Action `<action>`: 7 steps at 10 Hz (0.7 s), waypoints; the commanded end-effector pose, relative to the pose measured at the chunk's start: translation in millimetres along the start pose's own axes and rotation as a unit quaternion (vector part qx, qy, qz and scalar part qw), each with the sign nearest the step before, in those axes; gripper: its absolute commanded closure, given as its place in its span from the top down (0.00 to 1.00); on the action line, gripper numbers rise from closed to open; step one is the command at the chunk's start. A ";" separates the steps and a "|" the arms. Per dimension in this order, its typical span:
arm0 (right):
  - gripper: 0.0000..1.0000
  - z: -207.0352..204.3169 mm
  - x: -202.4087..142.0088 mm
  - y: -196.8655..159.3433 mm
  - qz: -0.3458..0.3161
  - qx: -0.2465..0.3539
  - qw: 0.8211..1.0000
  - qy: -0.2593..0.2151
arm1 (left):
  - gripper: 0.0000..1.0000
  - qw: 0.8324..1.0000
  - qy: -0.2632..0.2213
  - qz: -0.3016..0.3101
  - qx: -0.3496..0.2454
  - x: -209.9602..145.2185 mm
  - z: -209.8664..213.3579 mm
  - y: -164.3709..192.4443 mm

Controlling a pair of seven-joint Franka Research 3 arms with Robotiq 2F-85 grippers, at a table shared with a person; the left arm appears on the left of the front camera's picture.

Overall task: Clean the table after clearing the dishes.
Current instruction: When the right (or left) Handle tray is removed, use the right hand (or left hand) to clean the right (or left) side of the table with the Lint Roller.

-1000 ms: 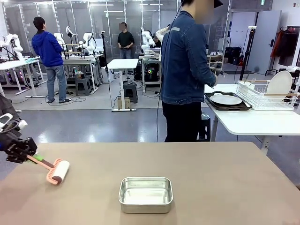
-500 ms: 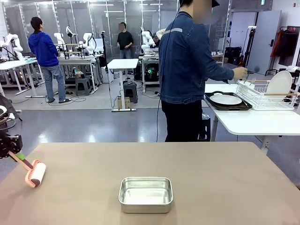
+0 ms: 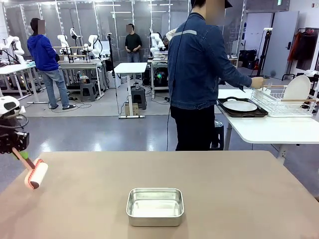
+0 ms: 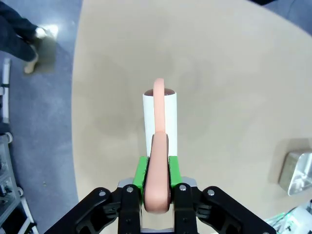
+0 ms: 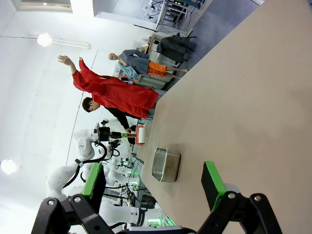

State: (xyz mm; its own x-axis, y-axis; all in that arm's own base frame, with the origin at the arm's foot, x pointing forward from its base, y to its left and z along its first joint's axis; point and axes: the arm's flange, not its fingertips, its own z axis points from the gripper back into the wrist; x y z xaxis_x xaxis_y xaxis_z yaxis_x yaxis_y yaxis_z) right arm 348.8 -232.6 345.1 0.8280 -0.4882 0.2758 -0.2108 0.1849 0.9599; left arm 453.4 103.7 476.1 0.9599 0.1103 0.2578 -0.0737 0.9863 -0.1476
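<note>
Nearest to you, a steel pan [image 3: 155, 206] sits on the tan table [image 3: 224, 199], close to the near edge and about in the middle. At the left end of the table you see the left gripper [image 3: 19, 149] clamped on the pink handle of a lint roller [image 3: 35, 174]; in the left wrist view the green pads [image 4: 141, 171] press on both sides of that handle, and the white roll [image 4: 160, 121] points away from the fingers over the table top. In the front view the roller hangs tilted near the table's left edge; you cannot tell if the roll touches the surface. The right gripper [image 5: 153, 187] has its fingers wide apart with nothing between them, and it looks along the table toward the pan [image 5: 165, 165] and the roller [image 5: 142, 133] far behind. Beyond the table a person [image 3: 199, 74] in a denim jacket stands with the back to you and reaches one hand [image 3: 257, 82] to a white wire rack [image 3: 284, 102] on a white side table [image 3: 269, 129]. One plate [image 3: 239, 105] lies there on a dark tray [image 3: 242, 113], just beside the rack, and another plate [image 3: 297, 89] stands upright in the rack.
</note>
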 end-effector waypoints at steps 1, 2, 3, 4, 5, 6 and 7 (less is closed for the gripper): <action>1.00 0.1 0.5 4.3 -0.005 -0.002 1.000 0.002 | 0.22 1.000 0.003 -0.004 0.020 -6.5 24.2 -12.5; 1.00 0.1 0.5 4.3 -0.005 -0.002 1.000 0.002 | 0.22 1.000 0.004 -0.016 0.006 -5.4 27.9 -18.2; 1.00 0.1 0.5 4.3 -0.005 -0.002 1.000 0.002 | 0.22 1.000 -0.006 -0.009 0.007 -2.1 15.2 -8.2; 1.00 0.1 0.5 4.3 -0.005 -0.002 1.000 0.002 | 0.22 1.000 -0.006 -0.009 0.007 -2.1 15.2 -8.2; 1.00 0.1 0.5 4.3 -0.005 -0.002 1.000 0.002 | 0.22 1.000 -0.006 -0.009 0.007 -2.1 15.2 -8.2; 1.00 0.1 0.5 4.3 -0.005 -0.002 1.000 0.002 | 0.22 1.000 -0.006 -0.009 0.007 -2.1 15.2 -8.2; 1.00 0.1 0.5 4.3 -0.005 -0.002 1.000 0.002 | 0.22 1.000 -0.006 -0.009 0.007 -2.1 15.2 -8.2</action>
State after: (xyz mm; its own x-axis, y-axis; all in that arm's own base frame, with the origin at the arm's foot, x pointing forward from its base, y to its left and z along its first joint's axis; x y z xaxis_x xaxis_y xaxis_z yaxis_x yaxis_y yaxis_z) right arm 348.8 -232.6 345.1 0.8280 -0.4882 0.2759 -0.2108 0.1849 0.9599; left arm 447.2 97.1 488.0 0.9630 0.0918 0.2532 -0.0587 0.9891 -0.1352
